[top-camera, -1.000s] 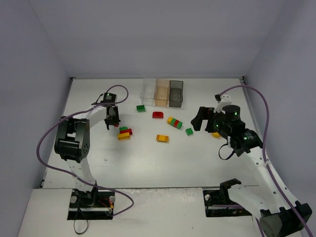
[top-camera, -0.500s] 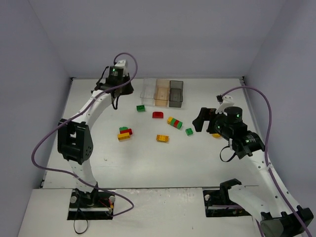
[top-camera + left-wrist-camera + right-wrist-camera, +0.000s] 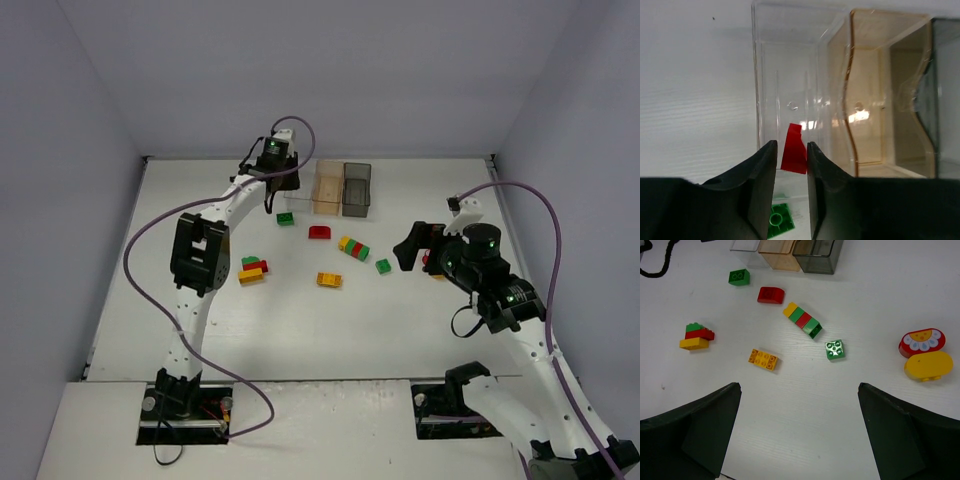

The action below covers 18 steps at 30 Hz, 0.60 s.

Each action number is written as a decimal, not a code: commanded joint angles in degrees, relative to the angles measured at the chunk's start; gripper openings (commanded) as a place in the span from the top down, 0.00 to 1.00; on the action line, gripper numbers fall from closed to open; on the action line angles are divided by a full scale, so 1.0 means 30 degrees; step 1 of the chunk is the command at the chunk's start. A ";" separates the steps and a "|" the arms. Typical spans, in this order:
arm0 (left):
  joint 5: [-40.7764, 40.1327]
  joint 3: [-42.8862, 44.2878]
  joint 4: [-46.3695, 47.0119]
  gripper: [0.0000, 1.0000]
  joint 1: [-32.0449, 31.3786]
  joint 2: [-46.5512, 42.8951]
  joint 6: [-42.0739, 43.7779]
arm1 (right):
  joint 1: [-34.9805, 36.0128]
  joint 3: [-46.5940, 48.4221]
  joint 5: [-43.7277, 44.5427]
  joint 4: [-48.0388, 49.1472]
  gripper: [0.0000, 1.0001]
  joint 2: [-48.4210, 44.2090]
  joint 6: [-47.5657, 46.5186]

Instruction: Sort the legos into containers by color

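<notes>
Left gripper [image 3: 791, 146] releases red lego [image 3: 794, 152] at clear container [image 3: 790, 60]

Top view: overhead from 6 o'clock; left wrist: close on boxes [image 3: 875, 100]; right wrist: farther, shares boxes, bricks [image 3: 763, 359].

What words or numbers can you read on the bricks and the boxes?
None: no word, number or brand can be read in any view.
The red-and-white piece bears only a picture, blue drops on white petals, no letters.
The clear box, orange-tinted box and smoky grey box are plain.
The red brick between the jaws of the left gripper is plain.
Studs on the green brick are too small to read.
</notes>
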 commanded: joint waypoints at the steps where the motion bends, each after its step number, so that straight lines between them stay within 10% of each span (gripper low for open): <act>1: -0.0207 0.1853 0.0250 0.73 -0.0135 -0.0514 0.0353 | 0.0071 -0.0163 0.0016 0.0484 0.00 -0.0244 0.0298; 9: -0.0118 0.1185 -0.0159 0.41 -0.0369 -0.1971 0.0879 | 0.0100 -0.0075 0.0103 0.0250 0.00 -0.0450 0.0269; 18: -0.1087 -0.4262 -0.0368 0.42 -0.1833 -0.6862 0.0733 | 0.0100 -0.0046 0.0192 0.0250 0.00 -0.0567 0.0298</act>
